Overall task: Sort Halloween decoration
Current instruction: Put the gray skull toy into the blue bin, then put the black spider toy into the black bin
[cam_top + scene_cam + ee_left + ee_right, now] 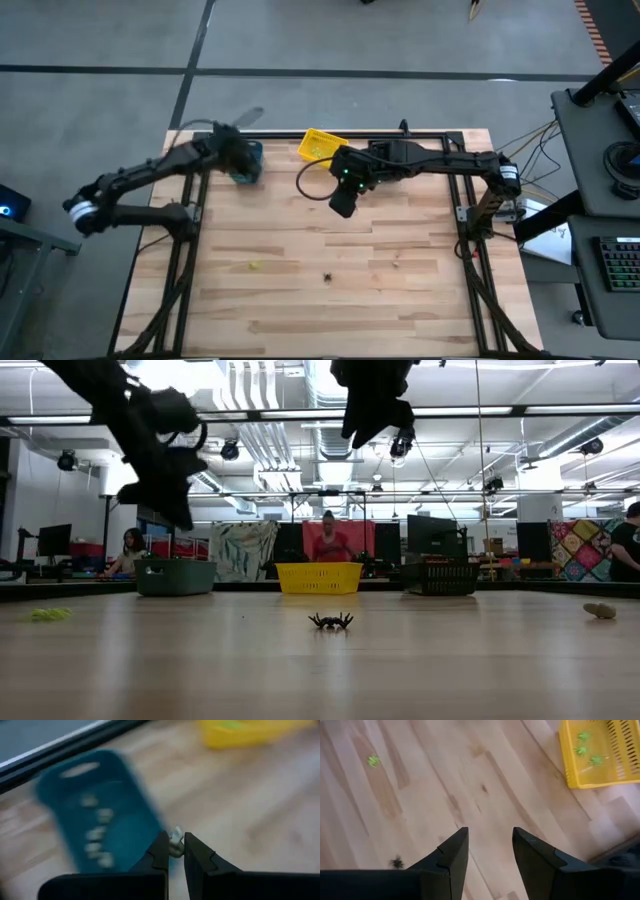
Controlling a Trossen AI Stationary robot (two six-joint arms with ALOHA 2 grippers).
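Observation:
My left gripper hovers by the teal bin at the table's far left, shut on a tiny pale Halloween decoration. My right gripper hangs open and empty, high over the table's middle. A black spidery decoration and a yellow-green one lie on the wood toward the near edge. A pale one lies toward the right. The yellow bin holds three green ones. My left gripper pinches the pale decoration between its two fingertips; only a small piece of it sticks out past them. The fingers slant downward, and the decoration is lifted clear of the table, beside the teal bin's rim.
Teal, yellow and black bins stand in a row along the far edge. The wooden tabletop lies bare between the loose decorations. People sit at desks in the room beyond the table.

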